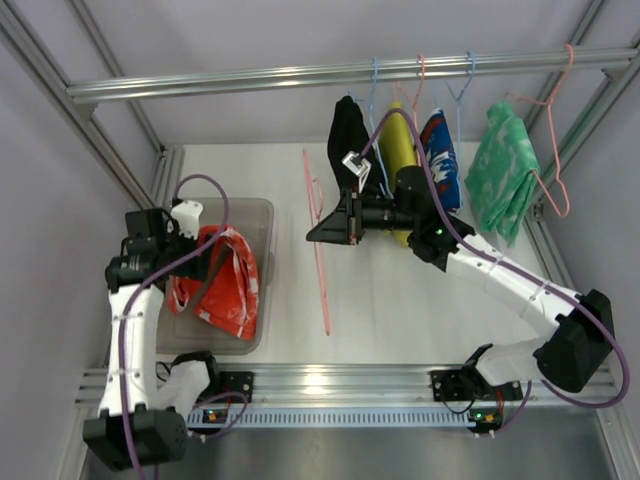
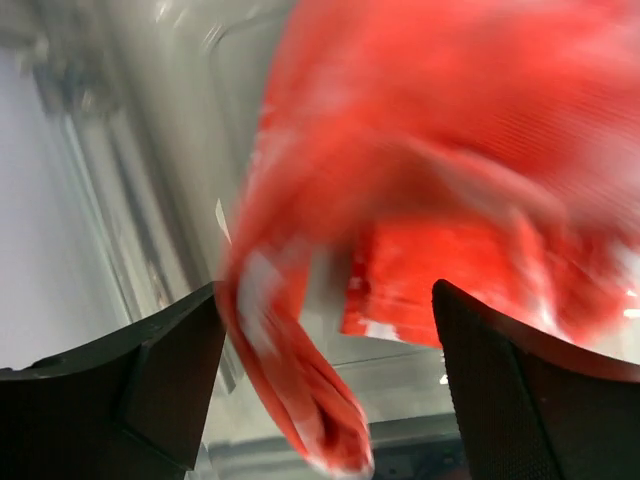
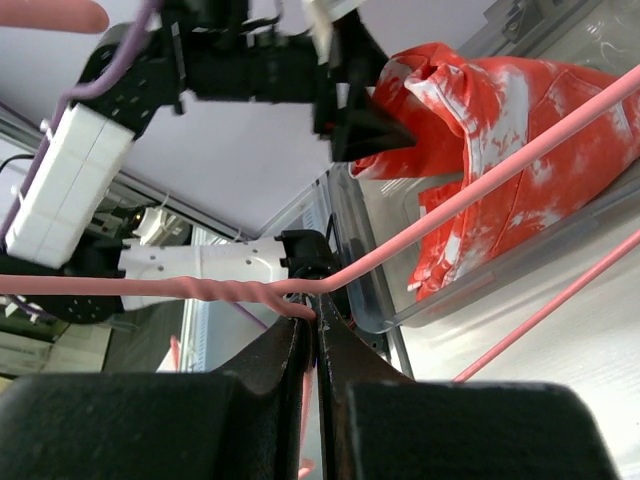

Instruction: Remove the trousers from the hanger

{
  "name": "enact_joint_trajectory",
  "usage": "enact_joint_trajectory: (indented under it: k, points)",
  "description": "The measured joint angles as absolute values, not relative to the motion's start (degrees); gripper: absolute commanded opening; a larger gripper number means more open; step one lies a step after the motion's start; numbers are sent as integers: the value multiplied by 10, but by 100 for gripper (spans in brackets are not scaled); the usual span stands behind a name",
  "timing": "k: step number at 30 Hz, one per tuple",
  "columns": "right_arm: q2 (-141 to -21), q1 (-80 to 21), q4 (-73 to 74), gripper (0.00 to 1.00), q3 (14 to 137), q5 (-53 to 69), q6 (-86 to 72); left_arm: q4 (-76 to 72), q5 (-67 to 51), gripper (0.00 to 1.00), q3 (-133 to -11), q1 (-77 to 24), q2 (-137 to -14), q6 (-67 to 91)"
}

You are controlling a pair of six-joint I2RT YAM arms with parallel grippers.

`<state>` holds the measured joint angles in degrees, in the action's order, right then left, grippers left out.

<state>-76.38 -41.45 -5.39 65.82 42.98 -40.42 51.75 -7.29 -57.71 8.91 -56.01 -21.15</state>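
White surface (image 1: 400,300) carried a clear bin (image 1: 262,215) near its left edge, and the trousers (image 1: 225,285) lay heaped inside it. The left end effector (image 2: 327,300) hung over them, jaws spread wide. The right end effector (image 3: 312,318) was clamped on the hanger (image 1: 320,270) at its twisted neck, the frame stretching along mid-surface.

- Overhead view: bright, even, diffuse light, everything sharp — a white glare patch on the front rail (image 1: 320,385) at 6 o'clock.
- Left wrist view: trousers (image 2: 450,150) smeared by motion blur, highlights washed out toward 12 o'clock.
- Right wrist view: centre crisp — foreground at 6 o'clock soft.
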Motion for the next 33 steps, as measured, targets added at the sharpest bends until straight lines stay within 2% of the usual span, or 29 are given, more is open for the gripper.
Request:
enact_joint_trajectory:
  k: [3,4,6,9,10,11,14,20,23,25,29,33]
  points:
    - [-754,-413,-49,0,658,431,-402,562,-158,77,-578,90,-488,-279]
    - [-751,-412,-48,0,658,431,-401,580,-180,69,-578,89,-474,-298]
    - [-743,-411,-48,0,658,432,-401,620,-213,66,-578,89,-470,-329]
    - [-732,-411,-48,0,658,433,-401,658,-245,68,-583,90,-483,-349]
    - [-729,-410,-49,0,657,433,-402,665,-257,71,-588,91,-486,-353]
    - [-724,-410,-49,0,656,432,-402,667,-272,79,-595,91,-482,-350]
    - [-711,-408,-51,0,648,432,-408,665,-319,85,-640,92,-459,-325]
    - [-689,-407,-51,0,637,427,-416,633,-430,83,-763,92,-482,-232]
    - [-685,-407,-54,0,638,416,-425,571,-514,86,-755,93,-479,-145]
    - [-685,-407,-55,0,639,402,-435,469,-561,88,-709,93,-452,-47]
    - [-698,-407,-50,0,667,357,-468,280,-621,88,-630,93,-395,153]
    - [-732,-410,-49,0,718,310,-499,161,-652,87,-622,90,-394,262]
